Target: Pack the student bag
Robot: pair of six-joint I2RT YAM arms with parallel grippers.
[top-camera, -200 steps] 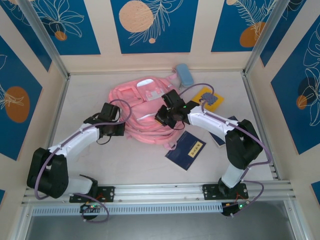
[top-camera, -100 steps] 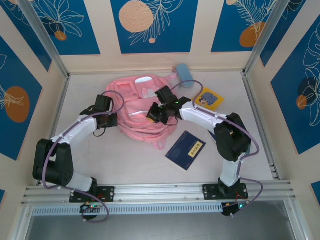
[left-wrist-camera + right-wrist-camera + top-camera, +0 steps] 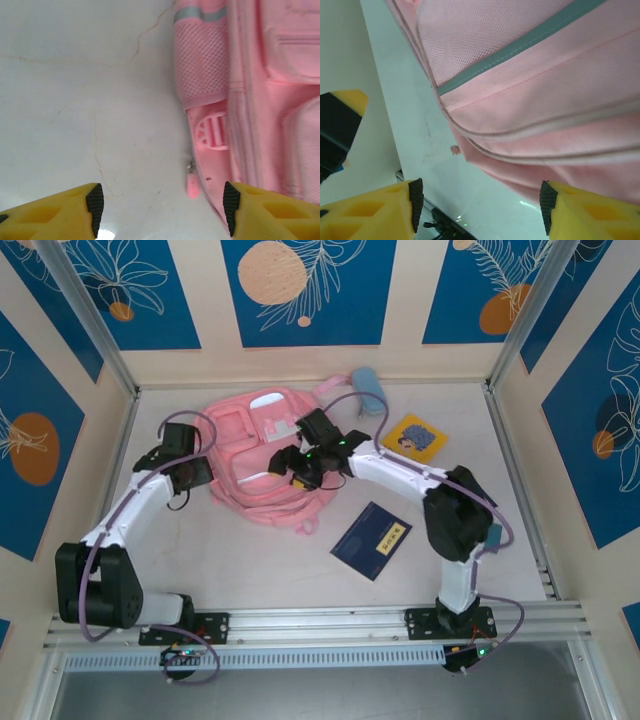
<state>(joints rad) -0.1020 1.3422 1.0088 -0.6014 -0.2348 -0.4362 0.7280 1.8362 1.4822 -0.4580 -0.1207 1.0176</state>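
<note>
Student bag (image 3: 262,455) lies flat on the surface (image 3: 250,560), left of centre toward the far wall, front pockets and white patches facing up.

Left pincer (image 3: 161,195) sits at the bag's left edge. It's spread wide with nothing in it. Between its yellow fingers (image 3: 55,212) I see mostly bare surface, with the bag's side coming in at the right finger. A pink zipper pull (image 3: 191,188) lies on the surface just beside that edge. A pink buckle (image 3: 212,132) is on the bag's side beyond it, and past that a mesh side pocket (image 3: 200,65) with a grey band across its far end.

Right pincer (image 3: 480,187) is over the bag's middle in the top view. It's also spread wide, gripping nothing. On its wrist cam, pink fabric with a grey stripe (image 3: 520,47) fills the area ahead, and the bag's lower seams run down into the gap toward the right finger. I can't tell if either pad touches the fabric.

Other items:
- Light-blue pencil case (image 3: 368,390) is at the far edge, just beyond the bag's top right corner.
- Yellow card (image 3: 415,437) lies right of the bag, on the far side of the right arm.
- Dark blue booklet (image 3: 371,540) lies near and right of the bag, not touching it.
</note>
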